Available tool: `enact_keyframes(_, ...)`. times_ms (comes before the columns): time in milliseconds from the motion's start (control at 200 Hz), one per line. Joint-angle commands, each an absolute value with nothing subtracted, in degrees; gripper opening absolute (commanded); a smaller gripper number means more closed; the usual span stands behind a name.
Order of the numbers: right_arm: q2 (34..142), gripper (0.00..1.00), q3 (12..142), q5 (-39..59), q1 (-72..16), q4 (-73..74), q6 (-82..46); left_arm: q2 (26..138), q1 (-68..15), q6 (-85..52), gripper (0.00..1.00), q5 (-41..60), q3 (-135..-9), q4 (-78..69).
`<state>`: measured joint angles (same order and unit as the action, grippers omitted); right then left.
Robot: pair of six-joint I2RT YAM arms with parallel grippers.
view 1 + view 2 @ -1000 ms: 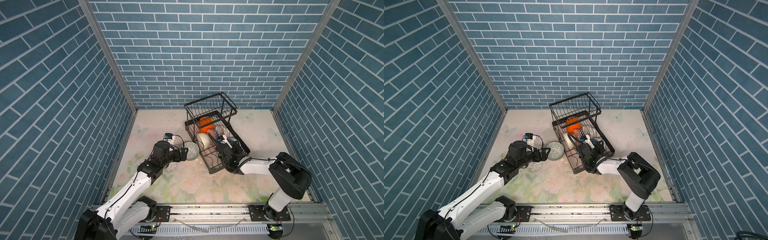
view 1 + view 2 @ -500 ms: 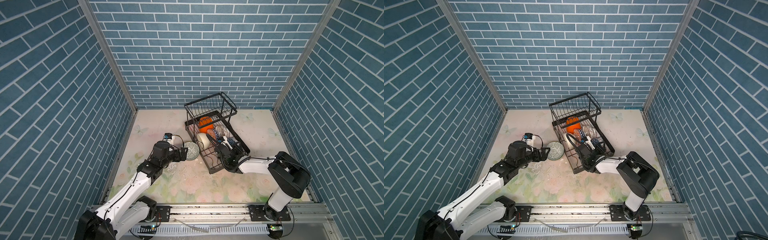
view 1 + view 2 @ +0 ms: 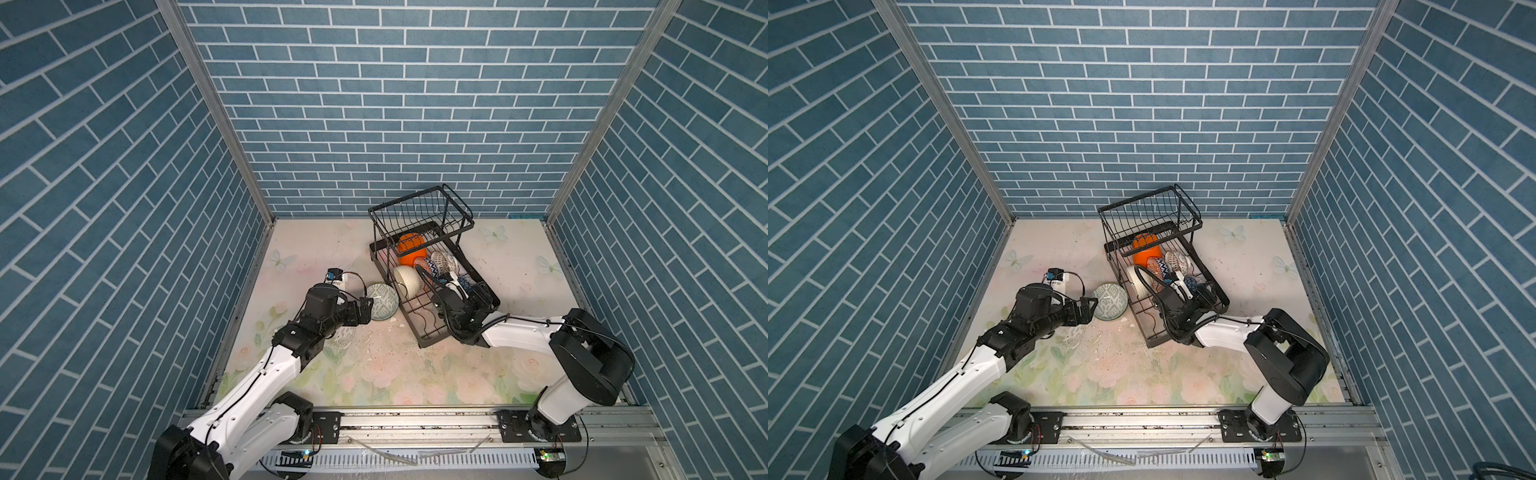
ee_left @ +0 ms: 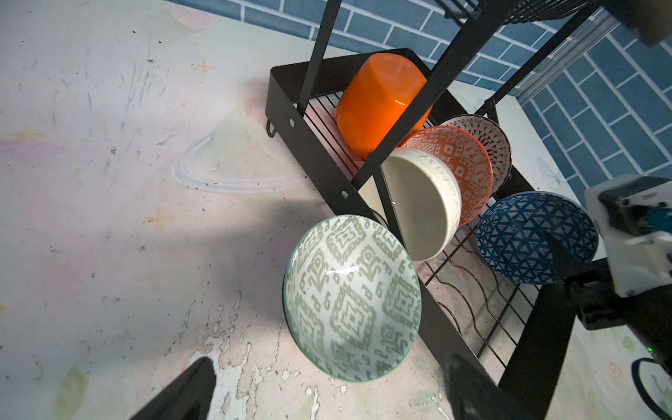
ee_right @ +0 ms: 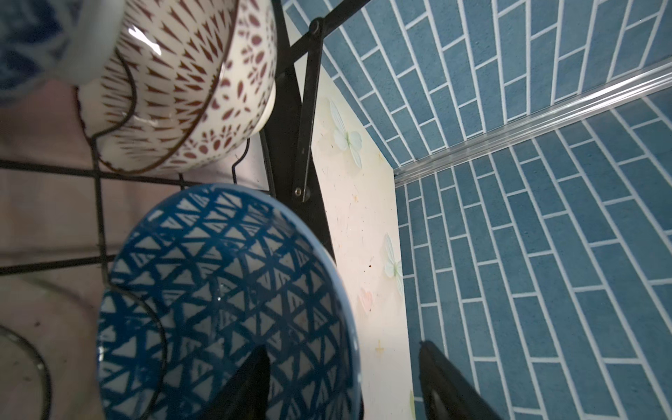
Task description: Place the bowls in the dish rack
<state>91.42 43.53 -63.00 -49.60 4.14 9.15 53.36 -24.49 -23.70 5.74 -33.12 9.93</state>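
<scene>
We have opened our right pincer (image 5: 342, 347); the blue bowl (image 5: 218, 291) stands in the dish rack (image 3: 416, 337). Our left pincer (image 4: 329, 360) is wide by the green bowl (image 4: 349, 298), which leans on the rack from the desk (image 3: 374, 365).

1 bowl (image 4: 351, 298) beside, perhaps against, rack (image 4: 318, 159)

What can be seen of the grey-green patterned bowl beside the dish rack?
The grey-green bowl is round and looks like glossy ceramic, white inside with a grey-green geometric print and a thin teal rim. It stands outside the dish rack, tipped on edge on the table. Its back leans against the rack's lower side rail and its opening faces the left gripper. That gripper is open close in front of it, and no contact shows. No chips are visible inside, and its outer surface is hidden.
</scene>
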Motion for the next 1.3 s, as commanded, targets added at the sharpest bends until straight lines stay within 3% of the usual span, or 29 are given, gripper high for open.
enact_keyframes(0, 88.26, 0.68, 45.60, -60.37, -49.75, 1.67, 4.78, 53.47, -24.13, -24.15, 1.00, 4.20, -35.10, 12.59)
enact_keyframes(345, 83.05, 0.69, 50.53, -54.63, -49.70, -7.02, 0.78, 56.67, -24.12, -25.38, 1.00, 2.11, -36.88, 15.96)
enact_keyframes(780, 80.08, 0.67, 60.06, -36.81, -49.73, -20.17, -8.38, 61.95, -23.75, -26.59, 1.00, 1.44, -40.43, 20.18)
enact_keyframes(1295, 82.59, 0.64, 62.50, -18.51, -49.80, -20.77, -18.68, 68.45, -23.68, -27.31, 1.00, 0.94, -45.64, 24.83)
